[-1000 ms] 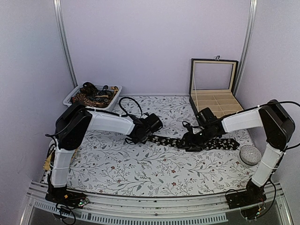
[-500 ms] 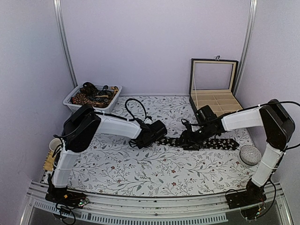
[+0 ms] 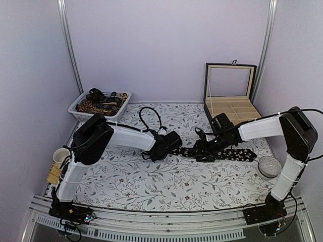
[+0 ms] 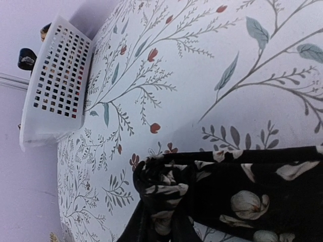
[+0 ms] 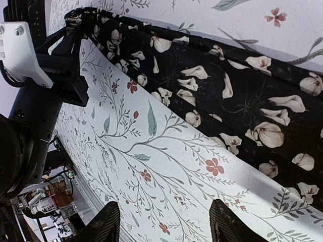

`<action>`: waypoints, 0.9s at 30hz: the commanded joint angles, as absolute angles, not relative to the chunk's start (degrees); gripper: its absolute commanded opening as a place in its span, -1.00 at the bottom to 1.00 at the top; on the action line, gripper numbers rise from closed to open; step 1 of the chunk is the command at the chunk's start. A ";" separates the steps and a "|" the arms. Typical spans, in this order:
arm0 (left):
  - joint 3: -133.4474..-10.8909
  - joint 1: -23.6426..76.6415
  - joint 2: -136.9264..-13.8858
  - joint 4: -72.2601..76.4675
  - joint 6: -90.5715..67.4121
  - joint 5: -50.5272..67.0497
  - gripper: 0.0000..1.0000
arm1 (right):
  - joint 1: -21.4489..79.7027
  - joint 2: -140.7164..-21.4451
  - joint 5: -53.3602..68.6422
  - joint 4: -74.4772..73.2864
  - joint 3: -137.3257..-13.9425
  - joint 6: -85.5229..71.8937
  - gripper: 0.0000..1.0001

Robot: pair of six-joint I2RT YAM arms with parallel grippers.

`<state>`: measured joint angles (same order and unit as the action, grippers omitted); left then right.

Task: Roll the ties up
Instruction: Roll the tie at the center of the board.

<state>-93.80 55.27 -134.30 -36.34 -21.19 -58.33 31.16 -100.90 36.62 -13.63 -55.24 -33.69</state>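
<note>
Pinching the curled narrow end of a black flower-print tie (image 5: pixel 227 101), the left gripper (image 5: pixel 75 22) sits low over a floral tablecloth (image 5: pixel 151 151); the right gripper (image 5: pixel 166 224) has its fingers spread apart, empty.

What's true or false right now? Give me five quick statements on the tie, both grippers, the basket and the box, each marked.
1. The black tie lies stretched out on the tablecloth. True.
2. The right gripper is shut on the black tie. False: its fingers stand apart with only tablecloth between them, and the tie runs beside them.
3. The box has its lid closed. False: the lid stands up open, showing the compartments.
4. The white basket at the back left holds a heap of dark and brown patterned pieces. True.
5. The left gripper is at the tie's end nearer the basket. True.
</note>
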 commanded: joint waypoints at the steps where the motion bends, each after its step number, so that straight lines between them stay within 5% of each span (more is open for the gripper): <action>1: -94.48 56.55 -136.11 -34.00 -19.39 -54.97 -0.63 | 30.81 -95.81 37.53 -12.57 -56.68 -34.10 0.20; 27: -91.56 57.27 -128.59 -25.96 -15.58 -47.63 0.16 | 30.62 -97.75 38.99 -11.36 -59.19 -35.03 0.20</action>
<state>-92.92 56.10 -132.18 -28.67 -16.36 -51.00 30.98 -100.90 38.17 -12.43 -57.19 -34.74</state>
